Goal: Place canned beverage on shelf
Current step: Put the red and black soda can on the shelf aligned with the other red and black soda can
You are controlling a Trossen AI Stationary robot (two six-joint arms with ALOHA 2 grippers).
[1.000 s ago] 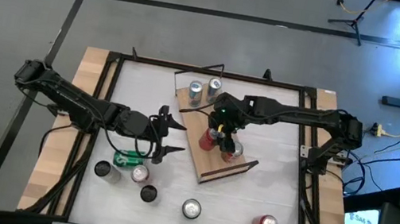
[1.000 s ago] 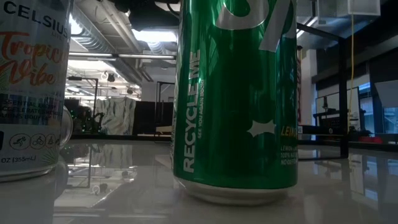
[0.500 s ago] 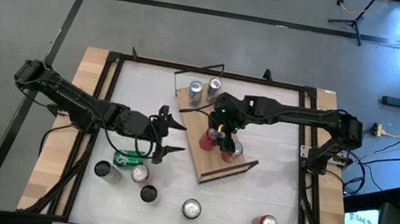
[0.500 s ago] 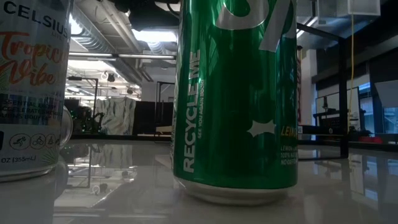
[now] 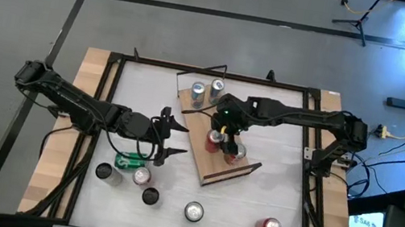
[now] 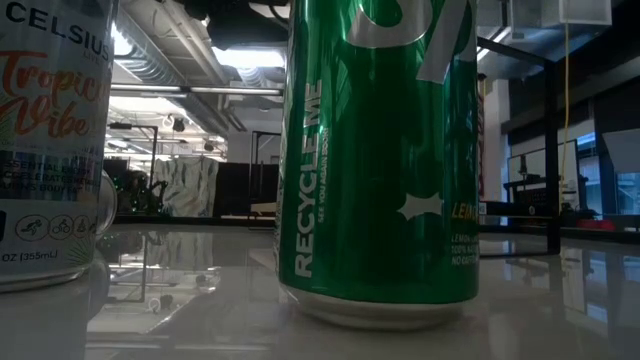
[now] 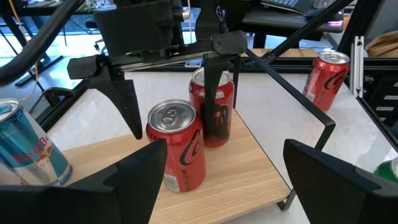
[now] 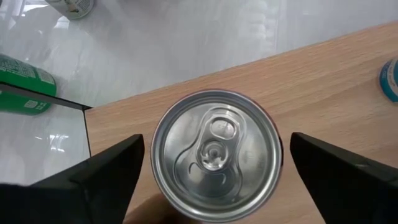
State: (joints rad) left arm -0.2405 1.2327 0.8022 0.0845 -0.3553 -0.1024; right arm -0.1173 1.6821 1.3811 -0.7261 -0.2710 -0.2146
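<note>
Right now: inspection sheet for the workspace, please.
Surface: white table, glossy, black frame around it.
Job's things: shelf lying angled mid-table; two red cans and two silvery cans upright on it.
Clutter: green can on its side; five more cans upright near the front edge.
Grippers: right gripper open, straddling a red can on the shelf; left gripper open, beside the shelf, empty.
Cables: black ones along both arms and down the left and right sides of the frame.
Surroundings: stands and monitors beyond the table.

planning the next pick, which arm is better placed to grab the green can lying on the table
Left. The left gripper hangs open right beside the green can, while the right gripper is open around a red can on the shelf.
</note>
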